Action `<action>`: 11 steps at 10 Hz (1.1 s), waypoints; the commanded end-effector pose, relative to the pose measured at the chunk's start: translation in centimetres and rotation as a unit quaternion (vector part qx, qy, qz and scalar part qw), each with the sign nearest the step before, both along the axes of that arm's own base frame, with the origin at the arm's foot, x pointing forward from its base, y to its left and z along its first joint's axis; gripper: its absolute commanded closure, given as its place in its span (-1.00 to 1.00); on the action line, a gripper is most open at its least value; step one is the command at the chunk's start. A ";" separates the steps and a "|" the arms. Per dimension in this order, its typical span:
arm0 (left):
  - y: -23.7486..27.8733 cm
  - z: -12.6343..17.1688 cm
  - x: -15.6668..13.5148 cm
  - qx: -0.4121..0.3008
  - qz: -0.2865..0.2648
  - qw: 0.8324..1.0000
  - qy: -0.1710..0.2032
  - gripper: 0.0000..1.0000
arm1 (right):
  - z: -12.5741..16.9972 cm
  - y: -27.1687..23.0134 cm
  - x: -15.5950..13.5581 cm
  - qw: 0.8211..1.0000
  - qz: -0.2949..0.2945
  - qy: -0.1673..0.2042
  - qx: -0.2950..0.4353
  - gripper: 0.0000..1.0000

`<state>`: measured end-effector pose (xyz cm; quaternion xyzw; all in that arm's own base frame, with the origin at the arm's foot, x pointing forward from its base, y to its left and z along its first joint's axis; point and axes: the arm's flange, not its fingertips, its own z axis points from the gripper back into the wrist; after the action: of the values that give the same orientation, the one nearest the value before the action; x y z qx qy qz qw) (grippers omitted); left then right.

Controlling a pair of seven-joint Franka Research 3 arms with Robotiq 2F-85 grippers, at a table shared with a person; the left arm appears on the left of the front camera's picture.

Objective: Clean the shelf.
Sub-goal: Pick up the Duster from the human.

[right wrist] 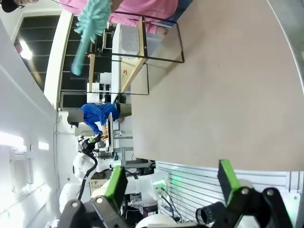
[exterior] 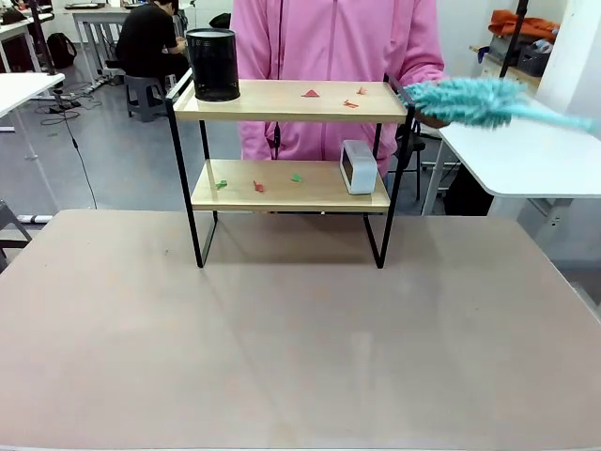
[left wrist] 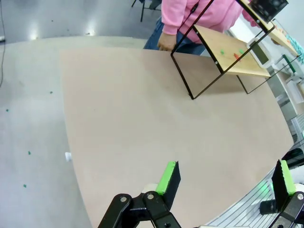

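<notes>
Person's hand point(exterior: 429, 119) by the duster point(exterior: 470, 101) is mostly hidden behind its fluffy head and the shelf point(exterior: 291, 101) frame, so I can't tell the grip. Red and green scraps point(exterior: 311, 93) on both boards are too small to identify, and the white box point(exterior: 358, 166) face is unreadable. In my left wrist view, the shelf's top board and the black mesh cup point(left wrist: 268, 6) are cut off by the top edge.

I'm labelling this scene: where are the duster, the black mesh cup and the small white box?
duster point(exterior: 465, 100): front view, fluffy teal head.
black mesh cup point(exterior: 212, 64): front view, side wall.
small white box point(exterior: 361, 166): front view, near face.
</notes>
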<state>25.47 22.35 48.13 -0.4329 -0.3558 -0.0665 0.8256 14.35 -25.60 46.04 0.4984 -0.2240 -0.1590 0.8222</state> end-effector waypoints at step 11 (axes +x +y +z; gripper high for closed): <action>0.0 0.0 0.4 -0.003 -0.005 1.000 -0.012 -1.00 | 5.6 4.9 15.6 0.994 0.026 -0.020 0.104 -1.00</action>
<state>25.66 22.27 47.86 -0.4327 -0.3527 -0.0651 0.8271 26.58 -20.77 50.57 0.5794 -0.2098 -0.1389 0.7752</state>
